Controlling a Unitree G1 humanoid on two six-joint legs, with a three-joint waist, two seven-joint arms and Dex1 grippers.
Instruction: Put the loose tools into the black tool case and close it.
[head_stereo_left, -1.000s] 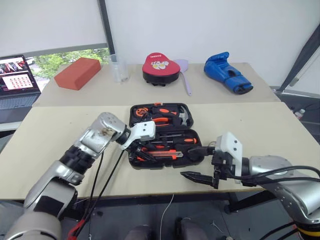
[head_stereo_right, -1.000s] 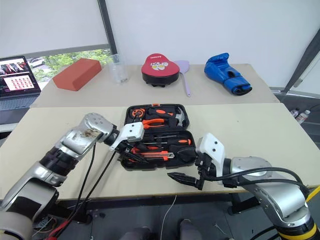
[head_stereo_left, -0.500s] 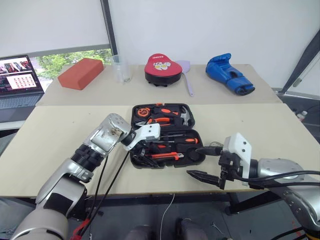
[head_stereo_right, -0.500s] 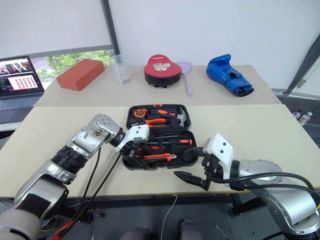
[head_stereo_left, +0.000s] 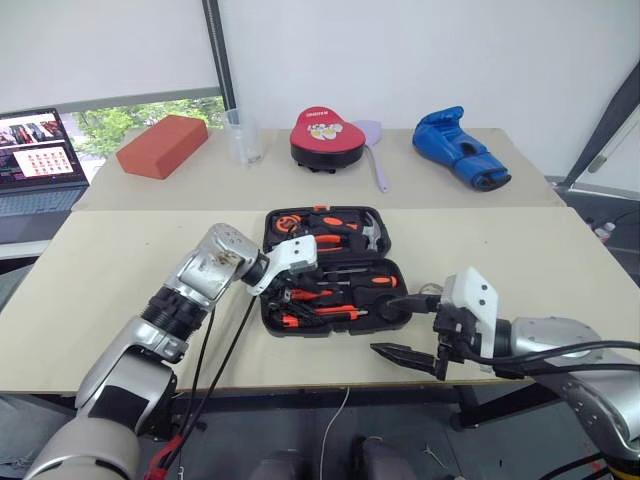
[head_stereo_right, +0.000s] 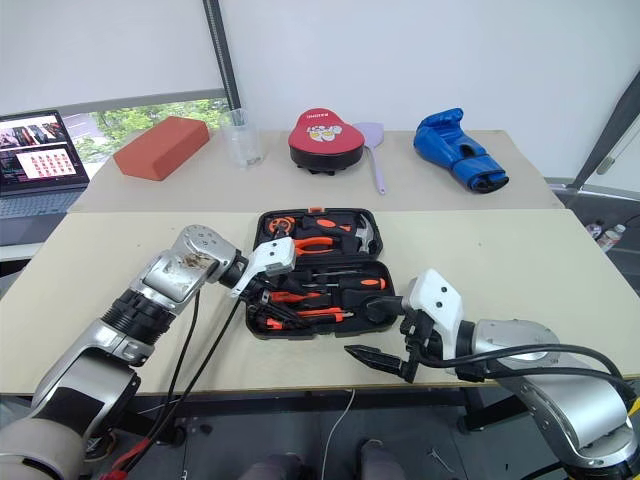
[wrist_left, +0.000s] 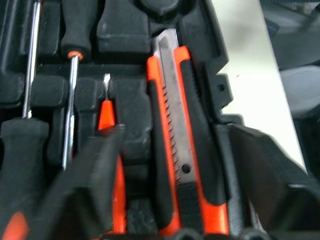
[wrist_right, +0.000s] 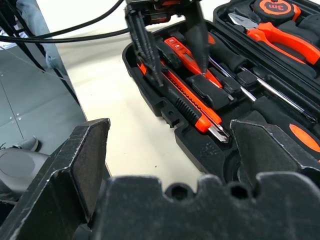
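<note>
Between left jaws: utility knife (wrist_left: 186, 140)

I am looking into a robot test lab: two plain beige counters (head_stereo_left: 120, 260) stand against a bare white wall, a laptop (head_stereo_left: 35, 165) runs at the window, and unrelated props, a red brick-like block (head_stereo_left: 160, 146), a blue boxing glove (head_stereo_left: 458, 148) and a clear cup (head_stereo_left: 244, 137), line the far counter.

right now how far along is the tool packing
Mostly packed: the knife, tester and screwdrivers lie in the case, and no tool lies loose on the table. The left gripper, jaws apart, is over the knife. The case is open; closing it is left.
</note>
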